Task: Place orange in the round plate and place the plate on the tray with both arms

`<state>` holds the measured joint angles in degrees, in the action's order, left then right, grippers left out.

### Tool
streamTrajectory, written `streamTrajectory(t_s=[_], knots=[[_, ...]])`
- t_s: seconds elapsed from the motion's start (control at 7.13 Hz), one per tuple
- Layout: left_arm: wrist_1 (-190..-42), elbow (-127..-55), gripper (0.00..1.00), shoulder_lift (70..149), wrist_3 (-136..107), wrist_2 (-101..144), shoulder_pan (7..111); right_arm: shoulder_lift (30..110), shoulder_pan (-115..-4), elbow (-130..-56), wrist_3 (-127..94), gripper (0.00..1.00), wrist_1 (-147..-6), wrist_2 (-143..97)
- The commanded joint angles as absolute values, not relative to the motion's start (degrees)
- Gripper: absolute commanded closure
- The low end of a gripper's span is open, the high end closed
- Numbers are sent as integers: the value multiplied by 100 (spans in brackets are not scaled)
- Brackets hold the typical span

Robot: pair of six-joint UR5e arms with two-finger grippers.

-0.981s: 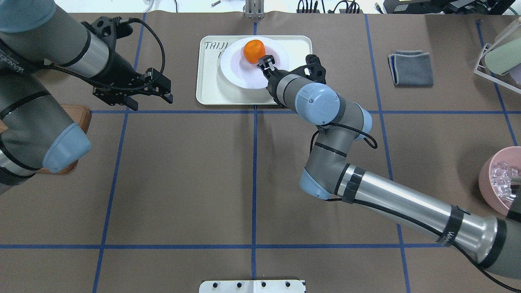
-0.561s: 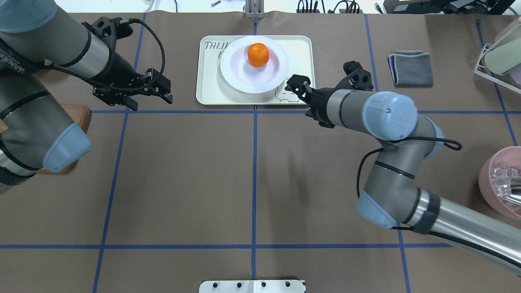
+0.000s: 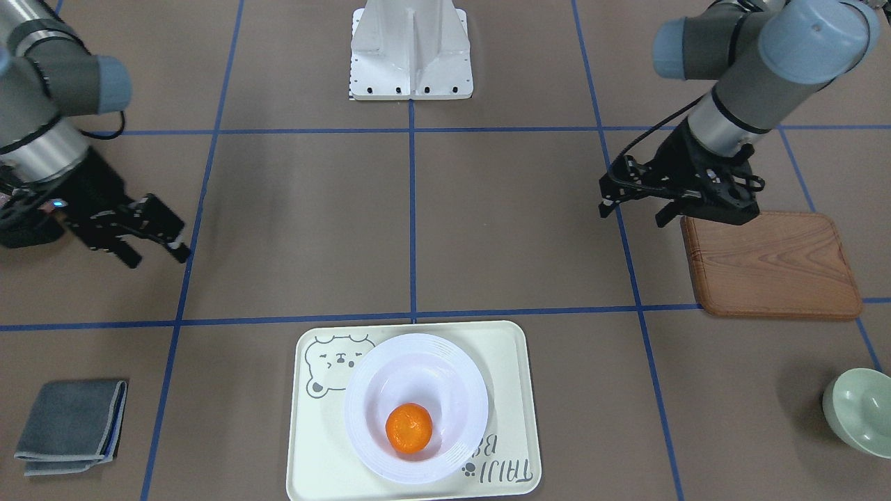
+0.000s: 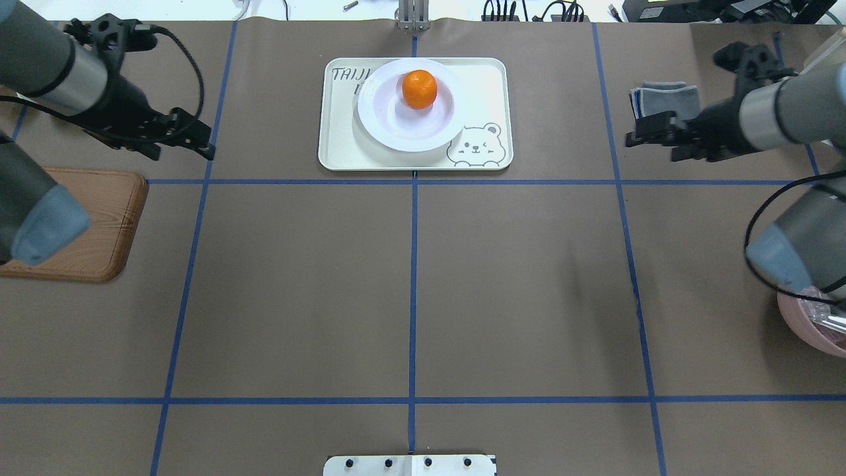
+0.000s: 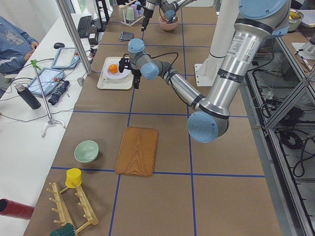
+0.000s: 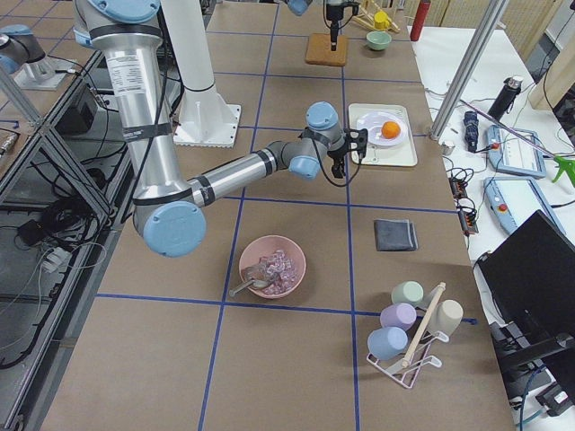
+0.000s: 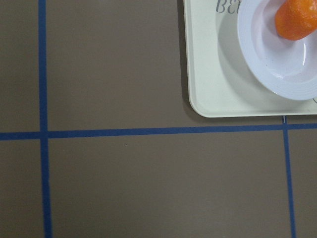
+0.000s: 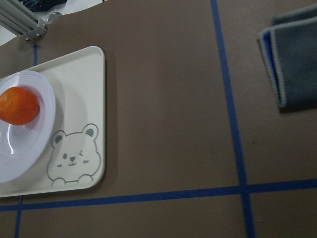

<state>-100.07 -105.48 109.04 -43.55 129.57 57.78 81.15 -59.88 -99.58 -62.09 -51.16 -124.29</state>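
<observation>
The orange point(image 4: 420, 89) lies in the sunken centre of the white round plate point(image 4: 383, 129), and the plate rests on the cream bear tray point(image 4: 482, 86) at the far middle of the table. From the front, the orange point(image 3: 409, 428), plate point(image 3: 362, 390) and tray point(image 3: 501, 362) are in the same arrangement. My left gripper point(image 4: 182, 154) hovers open and empty well left of the tray. My right gripper point(image 4: 651, 149) is open and empty far to the tray's right, near the cloth. The front view shows the left gripper point(image 3: 631, 214) and the right gripper point(image 3: 159, 259) with their fingers apart.
A brown wooden board point(image 4: 99, 225) lies under my left arm. A folded grey cloth point(image 4: 667, 99) sits at the far right. A pink bowl point(image 4: 813, 324) with clear pieces is at the right edge, a pale green bowl point(image 3: 863, 410) is beyond the board, and a cup rack point(image 6: 409, 332) stands beside the pink bowl.
My right gripper has drawn back from the orange and plate and swung far right. My left gripper has moved left, away from the tray. The orange has settled in the plate.
</observation>
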Motion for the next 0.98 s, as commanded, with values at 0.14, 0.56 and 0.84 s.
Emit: streamTrajectory(t_s=[0.14, 0.56, 0.84], knots=[[-8893, -10450, 2, 10178, -715, 12929, 7114, 8315, -7809, -9686, -1525, 0, -7303, -13421], [-8227, -9845, 2, 10160, 817, 12981, 8084, 8175, -8568, -9686, 340, 0, -9162, -13421], [-7973, -9730, 2, 10160, 835, 12990, 8331, 8025, -8613, -9694, 518, 0, -9763, -13430]])
